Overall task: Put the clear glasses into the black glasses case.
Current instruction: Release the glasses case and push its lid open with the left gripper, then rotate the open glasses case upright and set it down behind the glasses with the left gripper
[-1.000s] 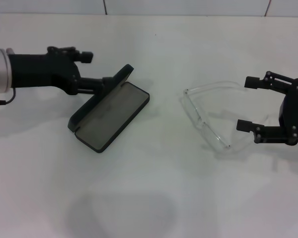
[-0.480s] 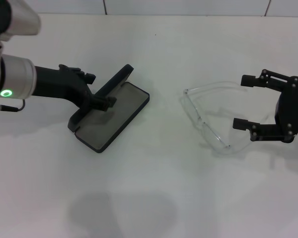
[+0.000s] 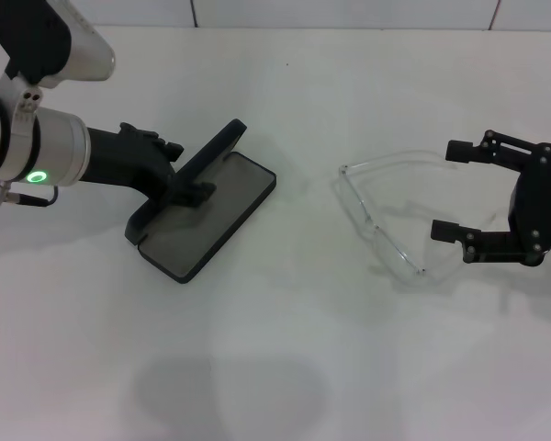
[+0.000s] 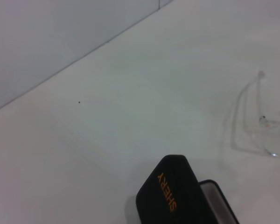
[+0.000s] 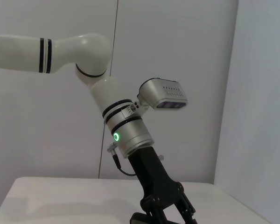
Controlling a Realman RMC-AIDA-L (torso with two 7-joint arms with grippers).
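Observation:
The black glasses case (image 3: pixel 207 220) lies open at the left of the table, grey lining up, its lid (image 3: pixel 213 149) raised. The lid's orange lettering (image 4: pixel 167 191) shows in the left wrist view. My left gripper (image 3: pixel 189 190) reaches in from the left and has its open fingers on either side of the lid, over the case; the right wrist view shows it from the front (image 5: pixel 168 210). The clear glasses (image 3: pixel 378 225) lie unfolded at centre right, faint in the left wrist view (image 4: pixel 262 119). My right gripper (image 3: pixel 452 191) stands open just right of them, near the tips of their arms.
The white table (image 3: pixel 275 367) runs back to a tiled wall (image 3: pixel 349 11). A small dark speck (image 3: pixel 287 64) marks the table behind the case. The left arm's silver wrist with a green light (image 3: pixel 37 175) hangs over the left edge.
The left arm has come down and its gripper slid from the lid's far end to mid-lid. The right gripper shifted slightly, then held still. Case and glasses have not moved.

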